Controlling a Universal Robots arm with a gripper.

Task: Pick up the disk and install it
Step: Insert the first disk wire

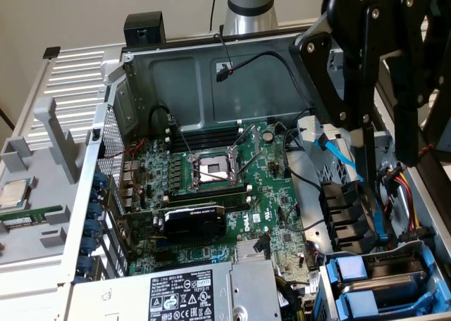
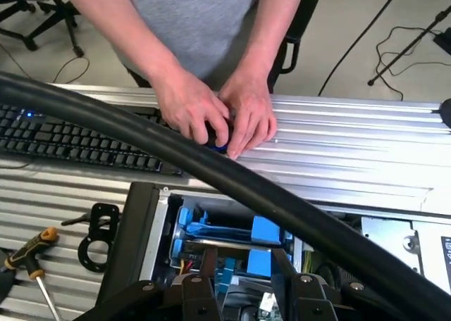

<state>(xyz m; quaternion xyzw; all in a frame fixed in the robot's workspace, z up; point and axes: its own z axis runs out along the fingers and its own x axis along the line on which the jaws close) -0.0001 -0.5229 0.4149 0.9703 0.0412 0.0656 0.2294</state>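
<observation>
Beneath the claw (image 2: 244, 259), the blue drive carriers seemingly stand upright, lengthwise across the bay (image 1: 431, 259).

We find the motherboard (image 1: 211, 187) in the case (image 1: 197, 82), the power supply (image 1: 190, 293) before it, drive bays (image 1: 352, 273) at the exterior view's right beneath the gripper (image 1: 387, 167), and a chip (image 1: 14, 193) outside, at that view's left.

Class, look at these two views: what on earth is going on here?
The robot's gripper hangs over the drive bay of an open computer case, fingers apart and empty. Beside the case, a person's hands work on a small blue-edged object on the ribbed table; whether it is the disk I cannot tell.
</observation>
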